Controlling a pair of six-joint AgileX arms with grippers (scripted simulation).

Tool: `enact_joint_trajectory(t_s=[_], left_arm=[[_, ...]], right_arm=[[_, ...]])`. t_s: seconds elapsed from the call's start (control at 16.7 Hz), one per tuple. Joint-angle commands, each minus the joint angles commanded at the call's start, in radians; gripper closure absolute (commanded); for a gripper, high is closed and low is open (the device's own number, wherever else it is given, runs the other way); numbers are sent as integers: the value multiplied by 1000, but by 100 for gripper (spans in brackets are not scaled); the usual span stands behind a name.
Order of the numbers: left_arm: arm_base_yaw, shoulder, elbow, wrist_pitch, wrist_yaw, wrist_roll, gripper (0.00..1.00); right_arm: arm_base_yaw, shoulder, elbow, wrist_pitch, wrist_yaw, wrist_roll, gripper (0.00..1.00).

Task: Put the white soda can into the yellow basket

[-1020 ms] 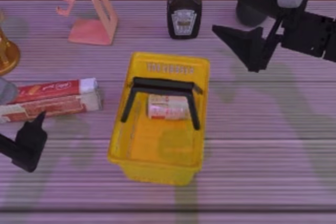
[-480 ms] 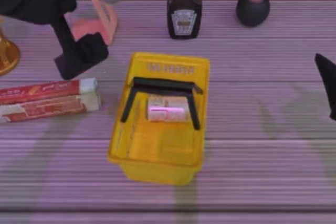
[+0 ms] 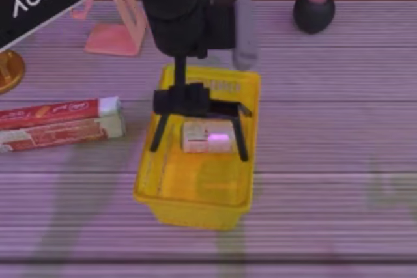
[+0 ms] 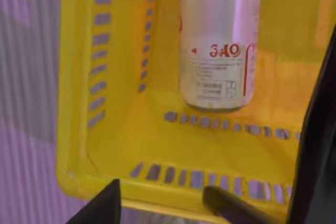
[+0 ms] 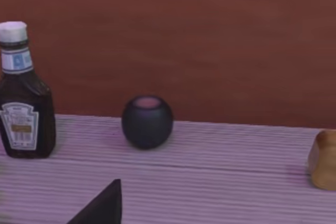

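White soda can (image 3: 207, 136) lying on its side inside yellow basket (image 3: 171, 190), under the black handle (image 3: 199, 116). Left end effector (image 3: 182, 97) over the basket's far rim, fingers apart, grasping nothing. Right end effector state: cannot tell. Can was already in the basket earlier; next move: lower toward it without snagging the handle.

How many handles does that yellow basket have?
1, black: a single handle folded across the yellow basket under the left gripper, its side arms just beside the white soda can.
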Motion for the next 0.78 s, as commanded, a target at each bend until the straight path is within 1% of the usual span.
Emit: enact_joint_trajectory(t_s=[0.12, 0.24, 0.6, 0.78], left_arm=[[-22, 88, 51, -66, -4, 25, 0], [-33, 133, 75, -103, -7, 36, 0], [-30, 142, 77, -110, -7, 38, 0], [-34, 140, 46, -78, -7, 40, 0]], right_arm=[[-10, -89, -37, -37, 39, 2, 0], [-16, -136, -56, -57, 60, 4, 0], [-17, -144, -59, -60, 64, 4, 0], [-17, -144, -59, -60, 64, 4, 0]])
